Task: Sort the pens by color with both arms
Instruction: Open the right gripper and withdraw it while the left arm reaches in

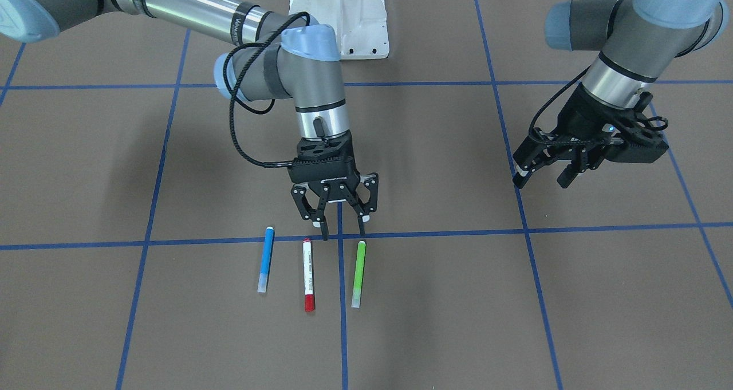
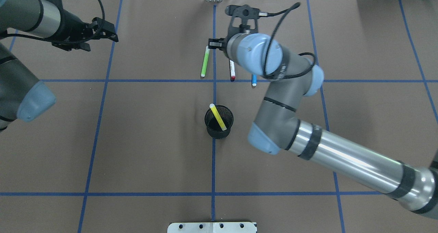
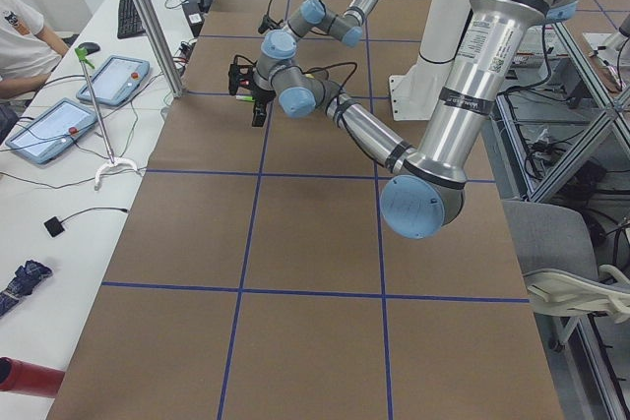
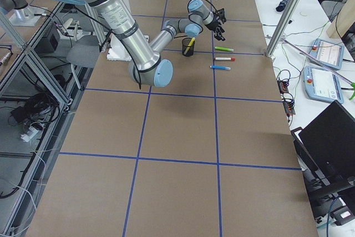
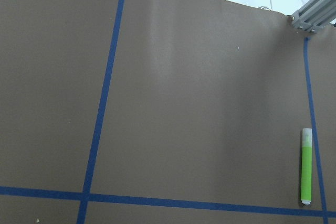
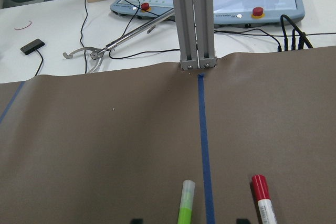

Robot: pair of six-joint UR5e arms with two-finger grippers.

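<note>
Three pens lie side by side on the brown table: a blue pen (image 1: 265, 258), a white pen with a red cap (image 1: 308, 272) and a lime-green pen (image 1: 359, 272). My right gripper (image 1: 343, 233) is open and empty, high over the table, its fingertips well above the white and green pens. The right wrist view shows the green pen (image 6: 186, 203) and the red cap (image 6: 262, 198). A yellow pen (image 2: 217, 117) leans inside the black mesh cup (image 2: 214, 133). My left gripper (image 1: 544, 178) is open and empty, well off to the side.
The white pedestal base (image 1: 341, 18) stands at the robot's edge of the table. An aluminium post (image 6: 195, 19) rises at the far edge beyond the pens. Control tablets and cables lie on the side table (image 4: 324, 54). Blue tape lines grid the table.
</note>
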